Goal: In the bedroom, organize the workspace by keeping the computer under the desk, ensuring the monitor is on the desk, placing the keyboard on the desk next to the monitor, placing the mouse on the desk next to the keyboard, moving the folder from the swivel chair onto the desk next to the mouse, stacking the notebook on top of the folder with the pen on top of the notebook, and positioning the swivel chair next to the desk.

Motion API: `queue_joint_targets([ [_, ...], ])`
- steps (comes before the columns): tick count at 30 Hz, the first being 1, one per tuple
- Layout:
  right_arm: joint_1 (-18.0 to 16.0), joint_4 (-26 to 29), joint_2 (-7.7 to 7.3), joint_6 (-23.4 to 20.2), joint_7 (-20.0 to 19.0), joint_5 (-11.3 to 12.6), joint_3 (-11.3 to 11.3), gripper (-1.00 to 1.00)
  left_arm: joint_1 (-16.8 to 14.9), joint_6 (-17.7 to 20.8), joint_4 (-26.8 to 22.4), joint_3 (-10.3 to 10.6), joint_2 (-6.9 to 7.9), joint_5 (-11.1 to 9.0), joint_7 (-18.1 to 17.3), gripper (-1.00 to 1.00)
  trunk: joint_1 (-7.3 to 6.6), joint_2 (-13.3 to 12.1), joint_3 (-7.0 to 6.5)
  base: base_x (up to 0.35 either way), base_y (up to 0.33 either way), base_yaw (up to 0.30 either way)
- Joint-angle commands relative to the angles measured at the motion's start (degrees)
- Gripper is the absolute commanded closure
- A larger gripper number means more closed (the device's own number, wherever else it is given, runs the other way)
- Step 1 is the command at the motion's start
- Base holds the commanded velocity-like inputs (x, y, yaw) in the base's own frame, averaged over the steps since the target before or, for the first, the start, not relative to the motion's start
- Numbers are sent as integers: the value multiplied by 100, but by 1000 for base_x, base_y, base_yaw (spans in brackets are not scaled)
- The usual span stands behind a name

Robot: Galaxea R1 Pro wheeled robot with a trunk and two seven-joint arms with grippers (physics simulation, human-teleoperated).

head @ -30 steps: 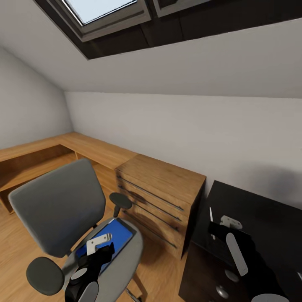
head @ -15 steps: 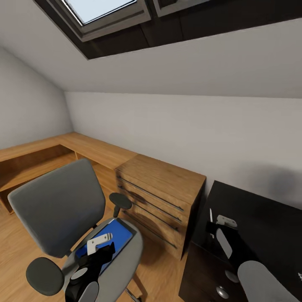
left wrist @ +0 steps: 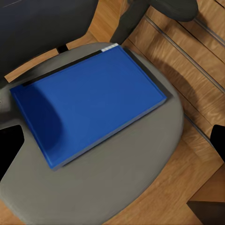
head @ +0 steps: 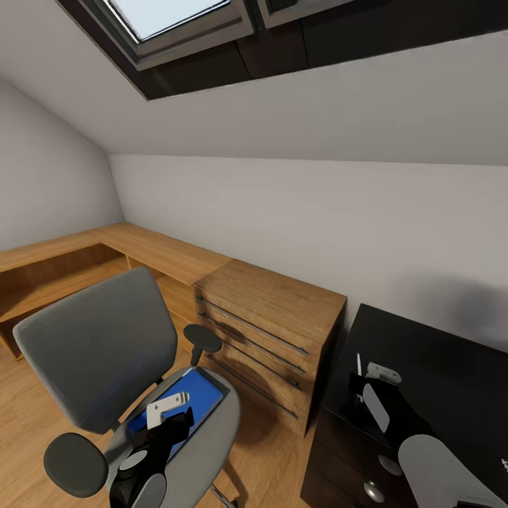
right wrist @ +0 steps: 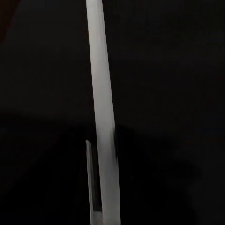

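the right gripper [head: 361,386] has drawn back toward the near tabletop [head: 451,374] edge, poised over the white pen [head: 359,365]; whether its jaws are closed, i cannot tell; the left gripper [head: 169,416] hovers, jaws apart, above the blue folder [left wrist: 89,105] on the swivel chair [head: 99,346]; the pen grasp looks close.

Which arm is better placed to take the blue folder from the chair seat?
The left. Its gripper hangs just above the folder lying on the chair seat, while the right gripper is over the black desk, near the pen.
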State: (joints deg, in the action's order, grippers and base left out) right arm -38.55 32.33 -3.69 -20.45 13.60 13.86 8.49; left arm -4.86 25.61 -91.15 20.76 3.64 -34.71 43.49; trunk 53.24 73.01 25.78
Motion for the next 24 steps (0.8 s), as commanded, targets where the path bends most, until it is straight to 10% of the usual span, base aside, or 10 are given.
queue_joint_targets([
  [1, -2, 11, -1, -20, 36, 65, -5, 100, -6, 14, -8, 12, 7, -36, 48, -100, 0, 4, 6, 0, 0, 0],
  [8, -3, 11, -1, -20, 38, 57, -5, 100, -6, 14, -8, 8, 8, -36, 47, -100, 0, 4, 6, 0, 0, 0],
  [9, -3, 11, -1, -21, 38, 57, -5, -100, -6, 14, -8, 7, 10, -36, 46, -100, 0, 4, 6, 0, 0, 0],
  [24, -1, 32, -1, -30, 38, 56, -22, -100, -6, 14, -8, -1, 14, -36, 46, -100, 0, 4, 6, 0, 0, 0],
])
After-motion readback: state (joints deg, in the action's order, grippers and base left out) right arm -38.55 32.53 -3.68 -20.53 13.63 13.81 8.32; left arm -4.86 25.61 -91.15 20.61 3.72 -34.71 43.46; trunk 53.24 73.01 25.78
